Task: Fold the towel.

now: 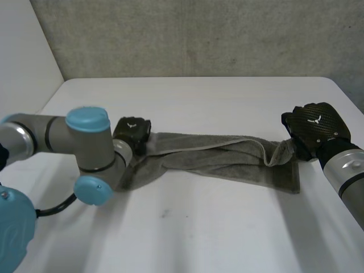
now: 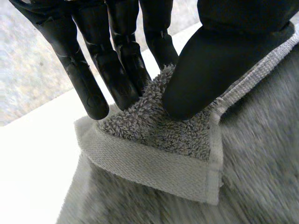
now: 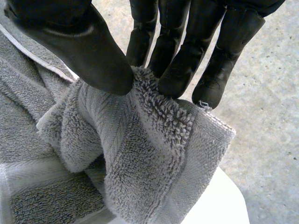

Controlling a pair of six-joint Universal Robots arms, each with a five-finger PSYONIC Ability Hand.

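Fingers (image 2: 117,79) and thumb of the left hand (image 1: 132,132) pinch one towel (image 1: 222,156) corner; the right hand (image 1: 313,128) pinches another. It stretches across the table (image 1: 199,227) between them. Next, I think, lift both corners together and fold.

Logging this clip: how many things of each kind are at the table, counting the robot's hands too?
Towel: 1, grey
Hands: 2, black; left hand and right hand, each pinching one end of the towel
Total: 3
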